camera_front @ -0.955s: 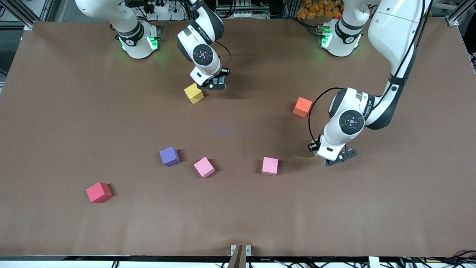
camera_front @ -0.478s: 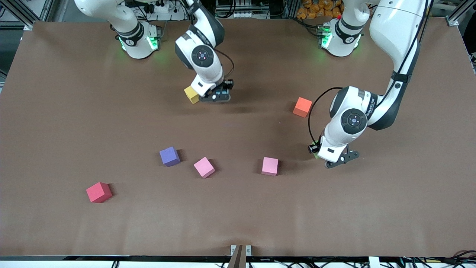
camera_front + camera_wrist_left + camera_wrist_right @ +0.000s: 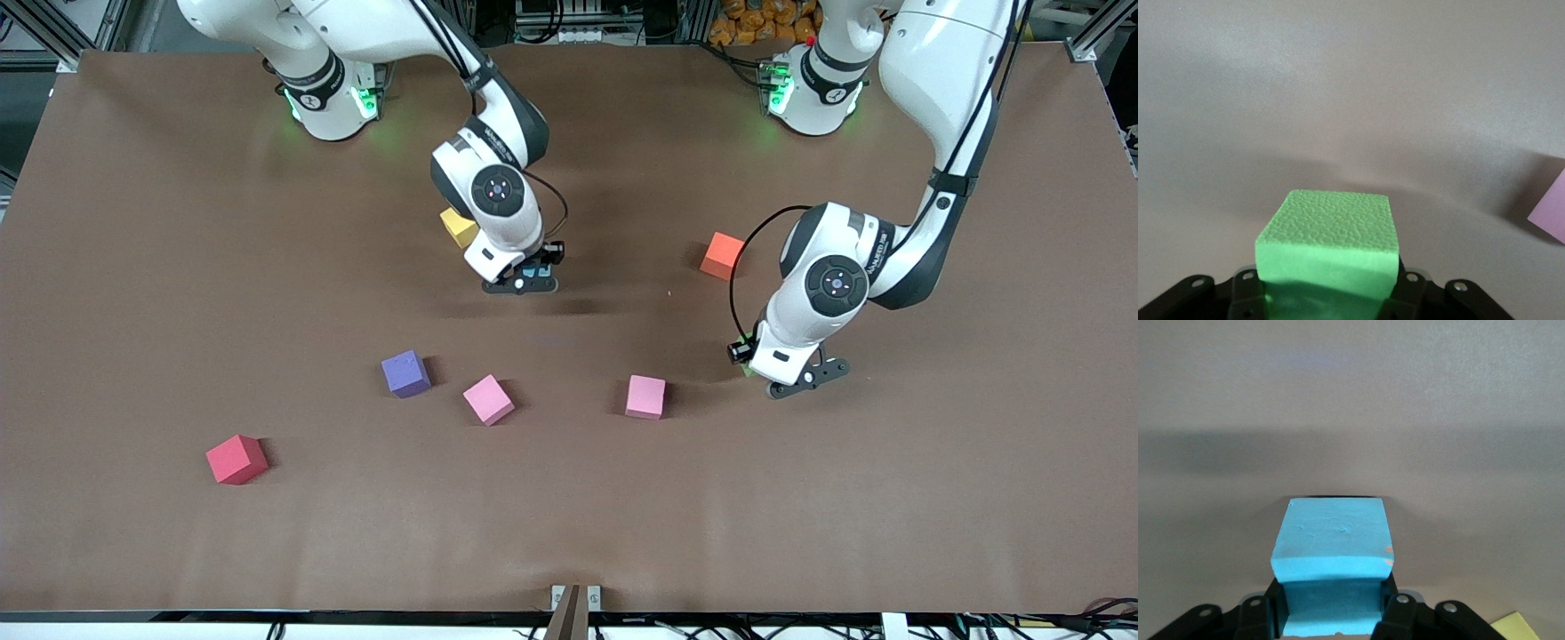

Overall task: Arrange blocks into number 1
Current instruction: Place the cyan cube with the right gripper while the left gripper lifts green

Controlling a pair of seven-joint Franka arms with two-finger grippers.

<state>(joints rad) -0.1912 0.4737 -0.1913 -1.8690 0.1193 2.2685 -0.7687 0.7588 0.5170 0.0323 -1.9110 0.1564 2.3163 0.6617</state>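
The front view hides both held blocks almost wholly under the wrists; the wrist views reveal them. In the left wrist view the left gripper (image 3: 1328, 293) pinches a green block (image 3: 1331, 237), seen from the front only as a green sliver at the left gripper (image 3: 787, 378), which hangs low over the table (image 3: 889, 498) toward the left arm's end, near a pink block (image 3: 645, 396). The right wrist view shows the right gripper (image 3: 1331, 613) pressed onto a light blue block (image 3: 1333, 543); from the front, the right gripper (image 3: 520, 280) is over the table's middle, just beside the yellow block (image 3: 459, 227). Only the front view shows the purple block (image 3: 405, 373), a second pink block (image 3: 488, 399), the red cube (image 3: 236, 459) and the orange cube (image 3: 722, 255), each lying apart from the others on the table.
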